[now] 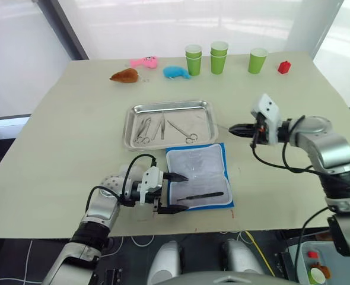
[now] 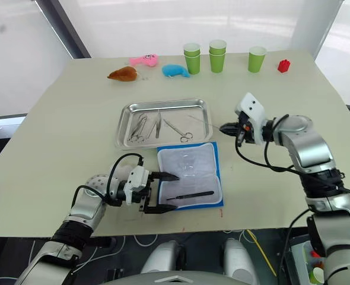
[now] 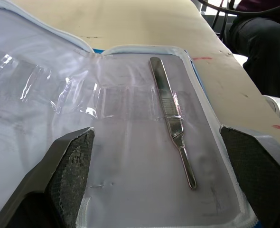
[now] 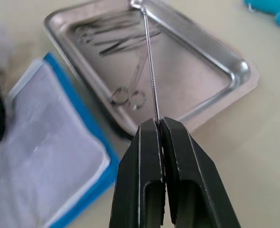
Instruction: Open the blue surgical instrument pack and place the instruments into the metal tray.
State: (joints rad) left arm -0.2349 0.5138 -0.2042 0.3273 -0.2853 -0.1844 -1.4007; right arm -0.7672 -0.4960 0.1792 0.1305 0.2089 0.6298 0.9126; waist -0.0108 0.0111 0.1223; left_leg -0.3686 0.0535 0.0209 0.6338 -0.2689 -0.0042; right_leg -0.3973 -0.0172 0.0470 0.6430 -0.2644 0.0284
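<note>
Beige table (image 1: 62, 136) before bright windows (image 1: 163, 24) holds metal tray (image 1: 129, 122).

Counter (image 1: 74, 148): pale beige.
Beyond the fingers: metal tray (image 1: 129, 127).
Beside the left fingers: opened blue surgical instrument pack (image 1: 197, 176).
Far edge: green cups (image 1: 218, 57), red block (image 1: 284, 67), brown toy (image 1: 124, 75), pink toy (image 1: 144, 62), blue plush (image 1: 176, 72).

Blue surgical instrument pack (image 1: 199, 177) lies open and flat on the table, pale lining up, just in front of the metal tray (image 1: 169, 123). One straight silver handle (image 3: 172, 118) rests on the lining. Scissor-like instruments (image 1: 163, 129) lie inside the shiny tray.
</note>
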